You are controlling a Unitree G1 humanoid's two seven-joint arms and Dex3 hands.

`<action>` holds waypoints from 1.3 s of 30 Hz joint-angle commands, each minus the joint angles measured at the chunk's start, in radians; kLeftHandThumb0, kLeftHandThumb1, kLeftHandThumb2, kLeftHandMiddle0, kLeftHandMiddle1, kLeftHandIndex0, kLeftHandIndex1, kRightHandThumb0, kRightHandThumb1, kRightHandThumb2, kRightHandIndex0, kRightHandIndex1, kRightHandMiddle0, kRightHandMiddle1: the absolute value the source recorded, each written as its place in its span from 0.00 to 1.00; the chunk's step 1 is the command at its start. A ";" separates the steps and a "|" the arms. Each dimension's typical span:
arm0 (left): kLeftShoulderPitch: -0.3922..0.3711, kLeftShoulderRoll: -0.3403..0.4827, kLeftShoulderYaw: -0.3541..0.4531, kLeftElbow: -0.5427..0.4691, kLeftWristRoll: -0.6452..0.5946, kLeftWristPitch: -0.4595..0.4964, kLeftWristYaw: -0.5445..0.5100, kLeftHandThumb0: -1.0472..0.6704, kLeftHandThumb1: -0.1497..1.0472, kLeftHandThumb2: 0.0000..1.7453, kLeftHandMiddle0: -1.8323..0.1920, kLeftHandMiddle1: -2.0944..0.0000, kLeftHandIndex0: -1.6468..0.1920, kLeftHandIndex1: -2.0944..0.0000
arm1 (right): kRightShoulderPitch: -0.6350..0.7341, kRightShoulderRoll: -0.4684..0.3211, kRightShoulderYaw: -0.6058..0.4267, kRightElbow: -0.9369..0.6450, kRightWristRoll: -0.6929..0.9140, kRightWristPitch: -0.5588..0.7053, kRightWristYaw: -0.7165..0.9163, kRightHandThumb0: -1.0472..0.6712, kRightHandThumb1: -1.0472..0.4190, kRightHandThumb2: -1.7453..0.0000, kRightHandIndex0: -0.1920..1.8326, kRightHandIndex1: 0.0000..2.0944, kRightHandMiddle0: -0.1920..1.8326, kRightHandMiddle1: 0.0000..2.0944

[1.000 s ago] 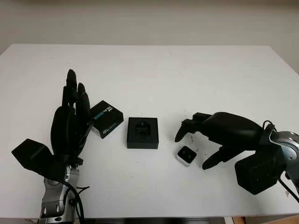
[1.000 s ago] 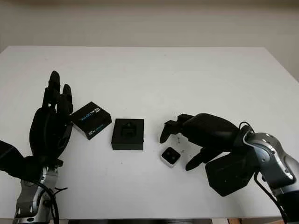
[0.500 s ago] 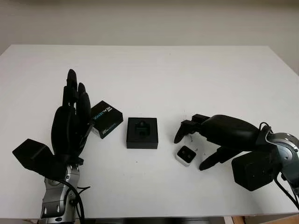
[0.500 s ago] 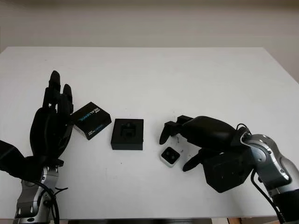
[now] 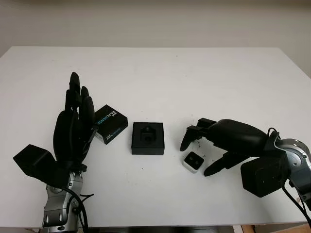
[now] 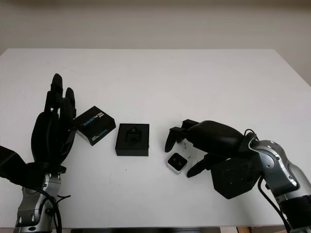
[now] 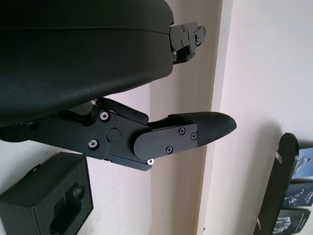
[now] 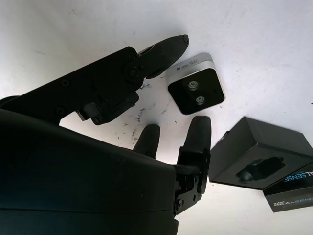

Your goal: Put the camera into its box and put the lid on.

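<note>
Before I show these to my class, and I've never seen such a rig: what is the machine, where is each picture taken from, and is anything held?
It is a humanoid robot with two black three-finger hands. Two pictures come from its head, two from its wrists. On the white table lie a small camera, its open black box and the printed lid. The right hand hovers around the camera, one finger on each side, not gripping it. The left hand is open, upright beside the lid. Nothing is held.

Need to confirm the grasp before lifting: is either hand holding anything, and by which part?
Nothing is held. The right hand is open around the camera; the left hand is open beside the lid.
</note>
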 commanded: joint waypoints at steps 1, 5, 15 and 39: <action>0.009 -0.002 -0.002 -0.019 0.005 -0.003 0.003 0.24 1.00 0.32 0.98 0.98 0.98 0.98 | -0.007 0.008 0.008 0.005 0.000 -0.006 -0.001 0.41 0.17 0.97 0.12 0.68 0.19 0.60; 0.009 -0.004 -0.001 -0.018 0.004 -0.007 0.004 0.24 1.00 0.31 0.98 0.97 0.98 0.97 | -0.004 0.016 0.011 0.016 -0.001 -0.013 -0.010 0.42 0.17 0.97 0.13 0.70 0.20 0.60; 0.008 -0.003 -0.001 -0.014 0.005 -0.009 0.003 0.24 1.00 0.31 0.98 0.97 0.98 0.97 | -0.022 0.033 0.035 0.065 -0.030 -0.078 -0.050 0.41 0.16 0.97 0.16 0.72 0.24 0.62; 0.030 -0.006 -0.004 -0.028 0.017 -0.011 0.015 0.24 1.00 0.31 0.98 0.97 0.98 0.98 | -0.015 0.084 0.008 0.138 0.010 -0.023 -0.137 0.46 0.08 0.97 0.03 0.62 0.23 0.77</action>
